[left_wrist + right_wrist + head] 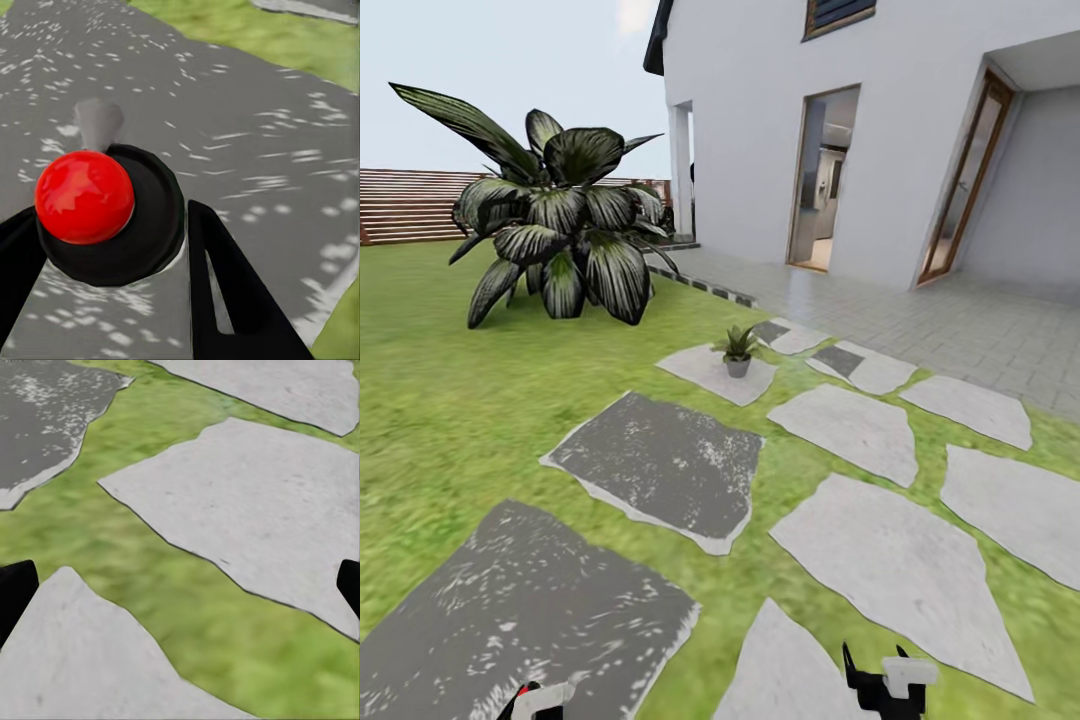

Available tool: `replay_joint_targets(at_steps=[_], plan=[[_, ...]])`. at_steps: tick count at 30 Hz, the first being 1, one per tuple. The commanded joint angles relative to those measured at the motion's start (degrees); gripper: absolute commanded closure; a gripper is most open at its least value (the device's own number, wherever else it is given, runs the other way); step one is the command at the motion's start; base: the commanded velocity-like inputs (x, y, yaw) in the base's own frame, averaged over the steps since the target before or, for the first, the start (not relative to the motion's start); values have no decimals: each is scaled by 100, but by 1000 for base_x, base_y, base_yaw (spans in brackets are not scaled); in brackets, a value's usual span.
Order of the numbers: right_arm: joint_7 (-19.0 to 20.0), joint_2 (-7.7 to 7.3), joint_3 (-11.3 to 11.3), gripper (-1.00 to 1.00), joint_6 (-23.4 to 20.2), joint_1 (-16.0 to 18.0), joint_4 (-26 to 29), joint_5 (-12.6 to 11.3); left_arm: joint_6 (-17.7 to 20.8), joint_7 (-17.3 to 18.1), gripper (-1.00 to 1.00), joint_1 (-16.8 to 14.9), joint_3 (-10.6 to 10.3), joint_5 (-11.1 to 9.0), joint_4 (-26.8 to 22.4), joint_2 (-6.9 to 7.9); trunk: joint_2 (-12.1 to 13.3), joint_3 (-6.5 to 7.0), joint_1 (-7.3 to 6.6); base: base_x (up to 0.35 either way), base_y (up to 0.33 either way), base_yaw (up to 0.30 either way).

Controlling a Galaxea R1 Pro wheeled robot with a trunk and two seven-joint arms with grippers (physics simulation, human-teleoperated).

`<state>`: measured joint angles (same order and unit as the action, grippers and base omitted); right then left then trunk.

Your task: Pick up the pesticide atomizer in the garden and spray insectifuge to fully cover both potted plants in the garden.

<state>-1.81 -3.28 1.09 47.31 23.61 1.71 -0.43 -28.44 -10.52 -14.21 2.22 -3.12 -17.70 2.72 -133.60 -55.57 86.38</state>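
— Two black fingers of the left gripper (112, 214) sit close on either side of the pesticide atomizer (86, 196): red knob, black round cap, a grey nozzle poking out past it. Looks clamped to me.

— And the other one?

— Right gripper (180, 585) has its jaws wide apart, nothing between them, just a pale stepping stone (247, 502) and lawn (142, 547) below.

— How do you reckon that sprayer handles?

— Light, rigid plastic, I'd guess, and glossy, so maybe slippery. The hold is high up at the cap; whether any bottle hangs beneath, I can't tell. Gripping round the cap's sides and leaving the nozzle free seems sensible.

— Where's it meant to go?

— Look further out: a potted plant (738, 352) stands on a pale slab at about twelve o'clock, well apart from both grippers. Small and tippy, I'd think, so spray without touching it. The big striped plant (560, 235) is at eleven o'clock, the house (880, 130) at one.
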Motion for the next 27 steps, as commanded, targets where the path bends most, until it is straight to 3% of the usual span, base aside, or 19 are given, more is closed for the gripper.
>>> replay_joint_targets(at_steps=[1,13,21,27], plan=[[-4,-1,5,-100,15,3,-4,-1,-20,7,100,-3,-3,-31,3,0,-2,-5,2,338,0,0],[-4,-5,5,-100,15,3,-4,-1,-20,7,100,-3,-3,-31,4,0,-2,-5,2,338,11,-32],[-4,-3,5,-100,15,3,-4,-1,-16,7,100,-3,0,-31,3,0,-2,-5,2,326,151,-226],[0,-4,5,-100,15,3,-4,-1,-15,7,100,-3,5,-31,3,0,-2,-5,2,313,193,-33]])
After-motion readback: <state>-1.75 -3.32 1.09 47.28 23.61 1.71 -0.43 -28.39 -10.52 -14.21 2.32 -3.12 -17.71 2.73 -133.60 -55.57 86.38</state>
